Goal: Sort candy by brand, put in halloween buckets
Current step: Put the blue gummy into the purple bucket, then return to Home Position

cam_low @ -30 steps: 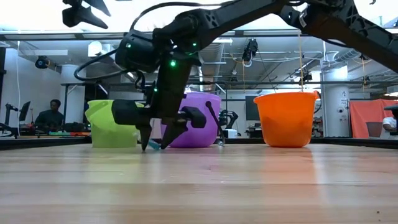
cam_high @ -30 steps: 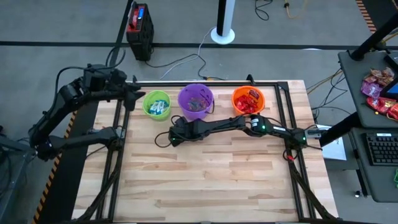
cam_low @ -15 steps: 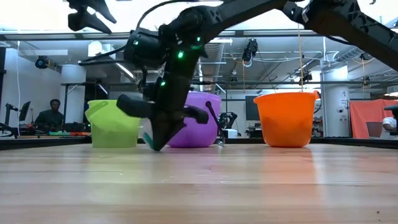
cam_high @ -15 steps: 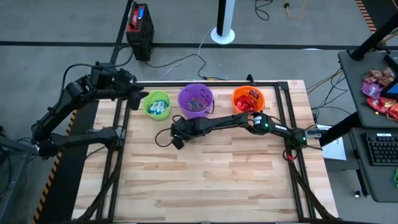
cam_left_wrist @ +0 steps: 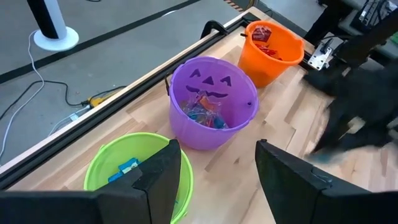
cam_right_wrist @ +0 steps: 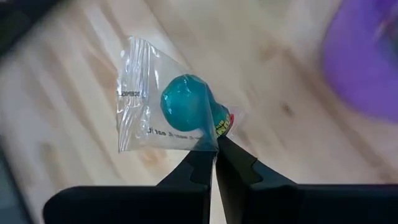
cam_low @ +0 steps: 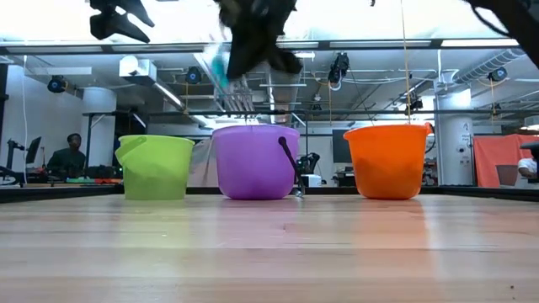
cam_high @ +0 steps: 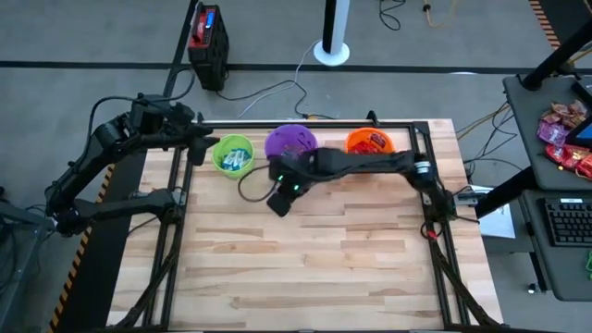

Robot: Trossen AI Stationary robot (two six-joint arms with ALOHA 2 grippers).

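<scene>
My right gripper (cam_right_wrist: pixel 215 151) is shut on a small candy (cam_right_wrist: pixel 185 111), a teal sweet in a clear wrapper. In the low view the gripper (cam_low: pixel 229 61) hangs high above the table with the candy (cam_low: pixel 217 66), in front of the purple bucket (cam_low: pixel 255 162). Along the far edge stand the three halloween buckets, each holding candy: lime green (cam_high: pixel 233 154), purple (cam_high: pixel 291 142) and orange (cam_high: pixel 370 143). My left gripper (cam_left_wrist: pixel 217 180) hovers open over the green bucket (cam_left_wrist: pixel 134 171), with nothing between its fingers. My right gripper pinches the clear wrapper's edge (cam_right_wrist: pixel 211 142), right beside the teal sweet, between its two fingertips. The rest of the wrapper sticks out past the fingertips (cam_right_wrist: pixel 200 160). The candy is lifted clear of the table.
The metal frame rail (cam_high: pixel 305 125) runs behind the buckets. A heap of red candy bags (cam_high: pixel 564 129) lies on a side desk off the table's right edge. Bare wooden tabletop (cam_high: pixel 314 268) spreads out in front of the buckets.
My right gripper has shut on the candy that lay on the table in front of the green and purple buckets. It has then risen steeply, taking the candy clear of the table to well above the buckets' rims.
</scene>
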